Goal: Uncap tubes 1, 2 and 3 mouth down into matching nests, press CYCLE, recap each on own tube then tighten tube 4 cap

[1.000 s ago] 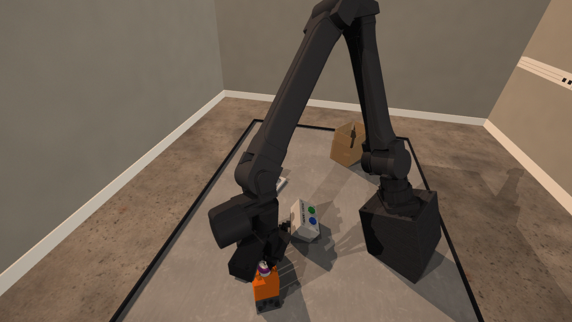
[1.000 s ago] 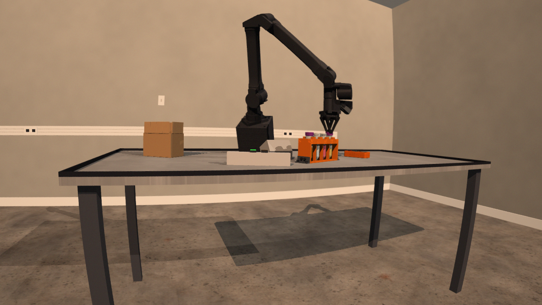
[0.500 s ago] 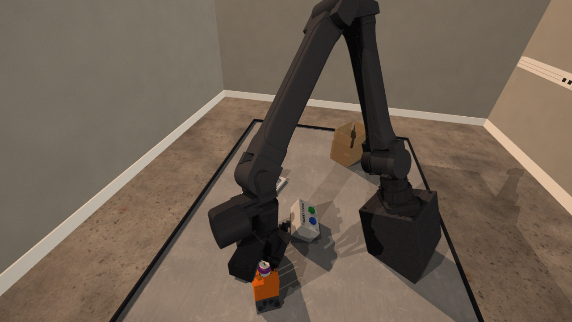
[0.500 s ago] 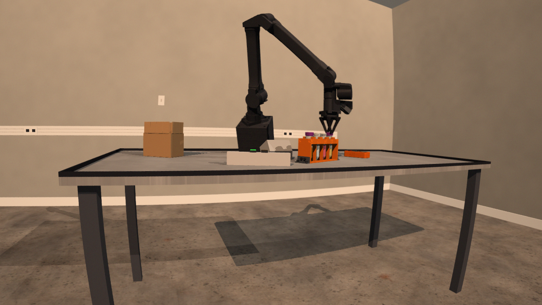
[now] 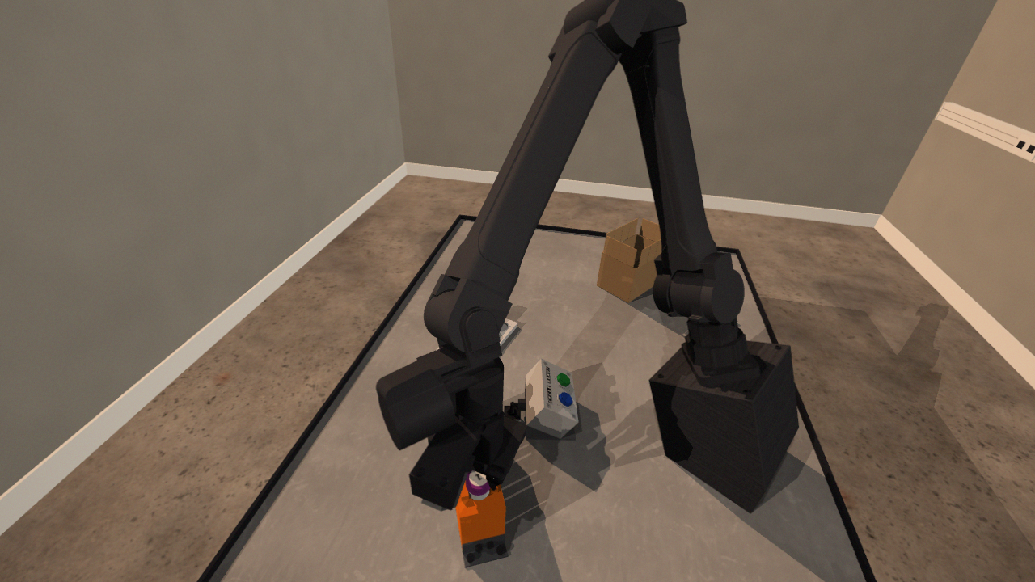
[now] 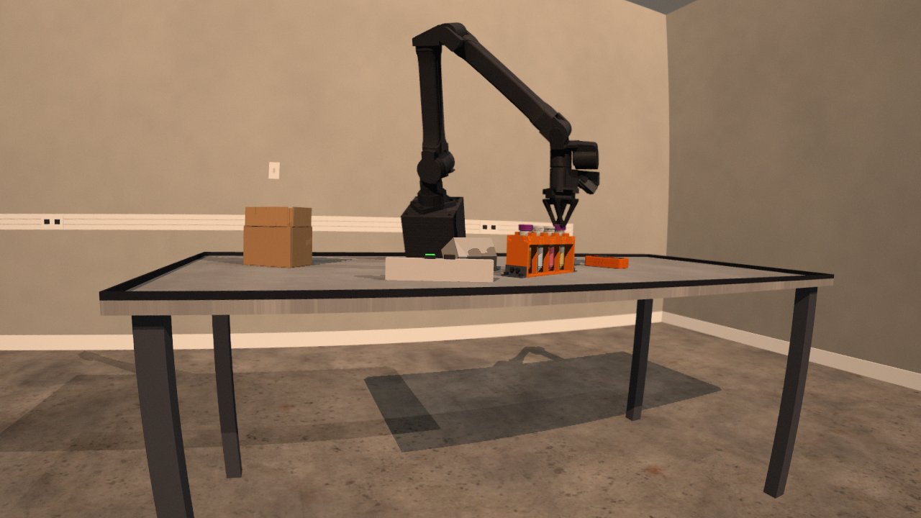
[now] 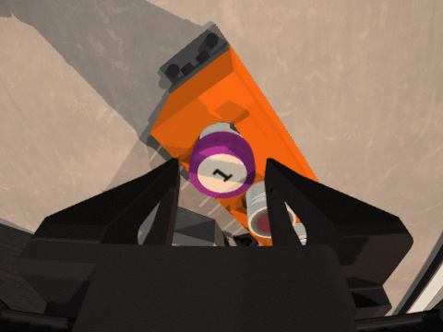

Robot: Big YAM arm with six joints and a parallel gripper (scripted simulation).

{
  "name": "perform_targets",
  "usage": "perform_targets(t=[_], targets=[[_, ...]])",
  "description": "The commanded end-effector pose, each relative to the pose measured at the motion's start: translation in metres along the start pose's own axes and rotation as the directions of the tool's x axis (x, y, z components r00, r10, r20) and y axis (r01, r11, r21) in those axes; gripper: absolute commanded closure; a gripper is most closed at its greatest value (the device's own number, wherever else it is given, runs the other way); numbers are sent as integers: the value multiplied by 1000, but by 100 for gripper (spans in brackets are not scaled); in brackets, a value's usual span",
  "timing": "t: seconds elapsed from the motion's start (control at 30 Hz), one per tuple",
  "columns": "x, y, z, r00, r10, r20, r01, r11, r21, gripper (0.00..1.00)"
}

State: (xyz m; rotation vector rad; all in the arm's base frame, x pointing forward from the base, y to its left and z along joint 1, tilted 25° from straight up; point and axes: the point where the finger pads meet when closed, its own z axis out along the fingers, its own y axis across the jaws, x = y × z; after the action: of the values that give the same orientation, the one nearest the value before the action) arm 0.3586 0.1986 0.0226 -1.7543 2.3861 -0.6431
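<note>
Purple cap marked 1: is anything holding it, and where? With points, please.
Nothing is held: the gripper (image 5: 487,474) (image 6: 561,225) (image 7: 221,168) is open, its fingers either side of the purple cap (image 5: 477,485) (image 6: 560,228) (image 7: 222,172).

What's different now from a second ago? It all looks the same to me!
The end effector seems to have let go of purple cap 1: its fingers have spread outward and stand apart on either side of it. The cap stayed on its tube, the orange rack stayed put, and the green lamp stayed lit.
</note>
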Motion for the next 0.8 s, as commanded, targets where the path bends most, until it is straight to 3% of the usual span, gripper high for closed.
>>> perform_targets(t=[0.0,0.07,0.7,0.73,0.77], targets=[[-8,-13,4,988,156,11,-156,988,7,51],[-6,-11,6,973,232,7,-232,973,5,51],[-2,-5,13,969,246,-2,-246,969,0,51],[-8,-8,3,973,231,16,-231,973,6,100],[-8,-8,3,973,231,16,-231,973,6,100]])
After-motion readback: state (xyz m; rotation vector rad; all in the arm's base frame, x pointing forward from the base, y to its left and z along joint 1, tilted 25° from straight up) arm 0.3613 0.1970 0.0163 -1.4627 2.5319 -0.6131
